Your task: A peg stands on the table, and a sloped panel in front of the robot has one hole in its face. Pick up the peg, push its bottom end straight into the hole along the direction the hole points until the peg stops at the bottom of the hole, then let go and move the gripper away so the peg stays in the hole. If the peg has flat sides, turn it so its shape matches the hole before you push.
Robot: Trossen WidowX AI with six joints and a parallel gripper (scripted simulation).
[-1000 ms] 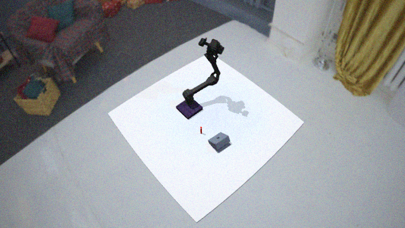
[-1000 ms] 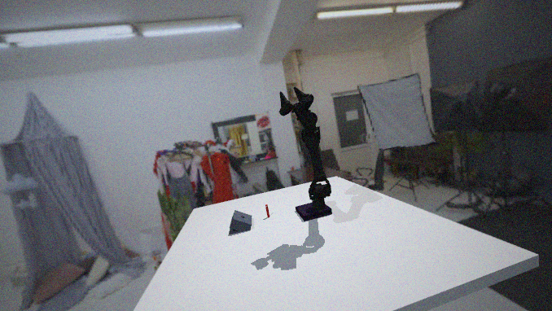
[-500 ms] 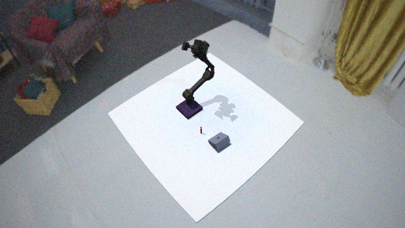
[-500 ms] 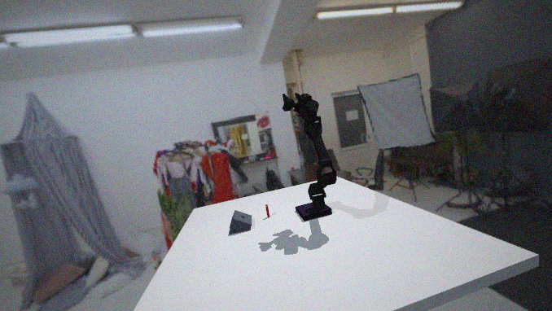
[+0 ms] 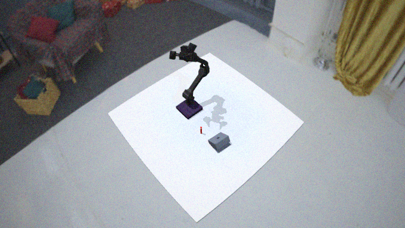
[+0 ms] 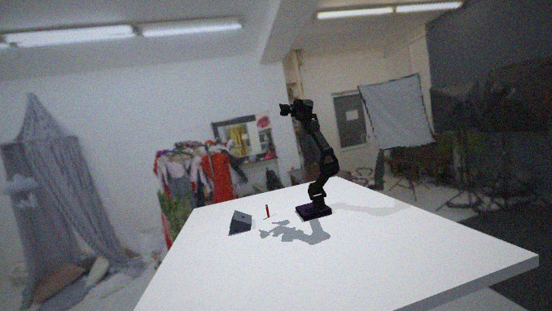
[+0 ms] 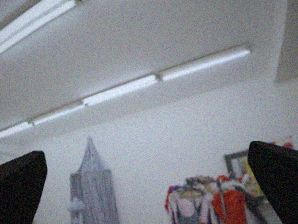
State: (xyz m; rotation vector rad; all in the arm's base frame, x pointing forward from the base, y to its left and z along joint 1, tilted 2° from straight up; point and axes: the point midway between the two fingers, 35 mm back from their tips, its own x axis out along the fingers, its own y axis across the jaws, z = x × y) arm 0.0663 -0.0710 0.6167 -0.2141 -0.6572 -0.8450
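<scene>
A small red peg [image 5: 201, 131] [image 6: 267, 211] stands upright on the table between the robot's base and the grey block. The grey block [image 5: 222, 144] [image 6: 238, 225] has a sloped face with one dark hole [image 5: 218, 138] [image 6: 243, 216]; nothing is in the hole. The shapes of the peg's section and of the hole are too small to tell. My gripper [image 7: 150, 157] is open and empty, its two black fingers wide apart at the sides of the wrist view. It is raised high above the table, far from peg and block. The wrist view shows neither of them.
The black arm [image 5: 197, 82] [image 6: 322, 140] rises from a dark purple base [image 5: 189, 110] [image 6: 311, 212] on the white table [image 5: 191, 185] [image 6: 346, 265]. The block stands a short way beyond the peg from the base. The arm's shadow falls on the table.
</scene>
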